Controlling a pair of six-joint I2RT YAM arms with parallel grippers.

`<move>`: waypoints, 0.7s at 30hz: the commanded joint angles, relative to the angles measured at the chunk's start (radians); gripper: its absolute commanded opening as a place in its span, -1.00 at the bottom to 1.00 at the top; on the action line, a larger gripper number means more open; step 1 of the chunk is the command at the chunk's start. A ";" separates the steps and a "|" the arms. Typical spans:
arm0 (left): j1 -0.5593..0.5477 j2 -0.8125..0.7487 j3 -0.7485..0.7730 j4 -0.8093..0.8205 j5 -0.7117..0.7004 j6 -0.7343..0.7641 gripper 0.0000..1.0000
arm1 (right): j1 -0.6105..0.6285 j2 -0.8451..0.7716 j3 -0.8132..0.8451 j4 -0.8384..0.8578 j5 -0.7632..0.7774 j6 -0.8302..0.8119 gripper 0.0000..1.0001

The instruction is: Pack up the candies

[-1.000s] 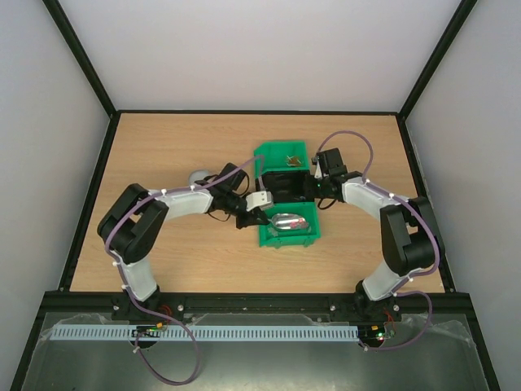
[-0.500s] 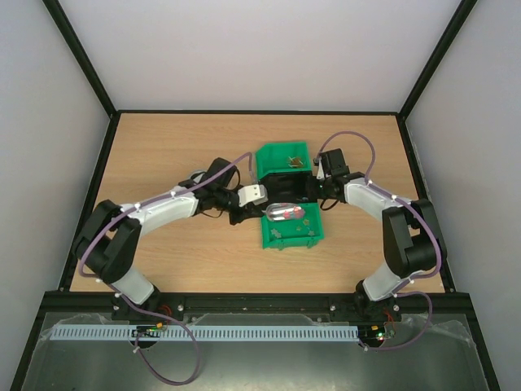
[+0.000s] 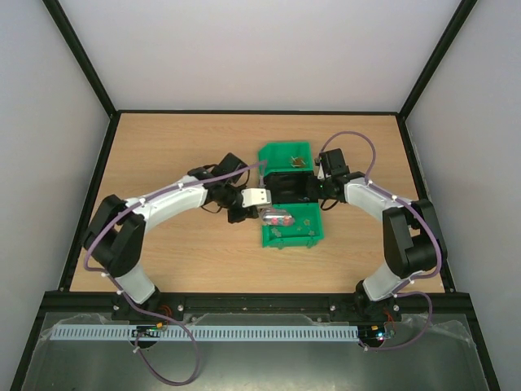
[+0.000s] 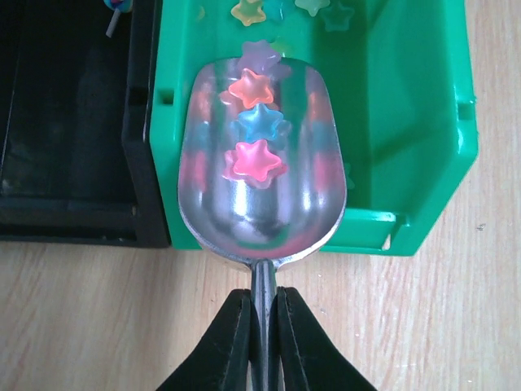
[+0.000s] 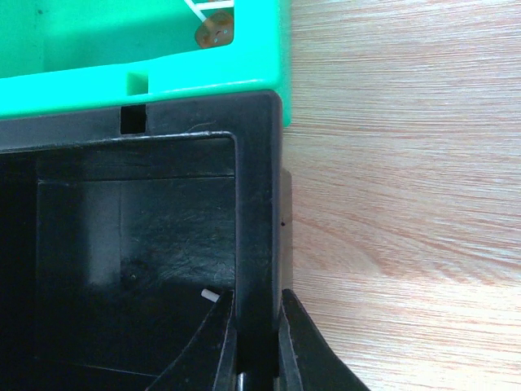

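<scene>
The left gripper [image 4: 262, 303] pinches the thin stem of a mirror-smooth metal scoop [image 4: 313, 195]. It cradles translucent star-shaped candies [image 4: 257, 161] above the rim of a glossy green plastic bin [image 4: 407, 122]. The right gripper [image 5: 259, 326] clamps the wall of a matte black plastic bin [image 5: 256, 204] on the wood-grain tabletop [image 5: 407, 163].

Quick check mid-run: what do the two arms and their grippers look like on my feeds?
The left arm and right arm match: white link shells between bulky black joints, a thin purple cable looped along each. The left gripper and right gripper have slim black tapered fingers.
</scene>
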 commanded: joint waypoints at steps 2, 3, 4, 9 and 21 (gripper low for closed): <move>-0.033 0.096 0.140 -0.248 -0.130 0.107 -0.95 | 0.007 -0.042 0.033 -0.082 0.074 0.037 -0.97; -0.034 0.101 0.157 -0.264 -0.131 0.116 -0.95 | 0.008 -0.044 0.035 -0.086 0.083 0.038 -0.97; -0.037 0.108 0.174 -0.280 -0.137 0.127 -0.95 | 0.010 -0.046 0.039 -0.092 0.093 0.040 -0.97; -0.065 0.184 0.264 -0.405 -0.185 0.171 -0.95 | 0.019 -0.043 0.070 -0.131 0.146 0.049 -0.97; -0.122 0.367 0.447 -0.533 -0.295 0.121 -0.95 | 0.045 -0.052 0.119 -0.191 0.189 0.067 -0.98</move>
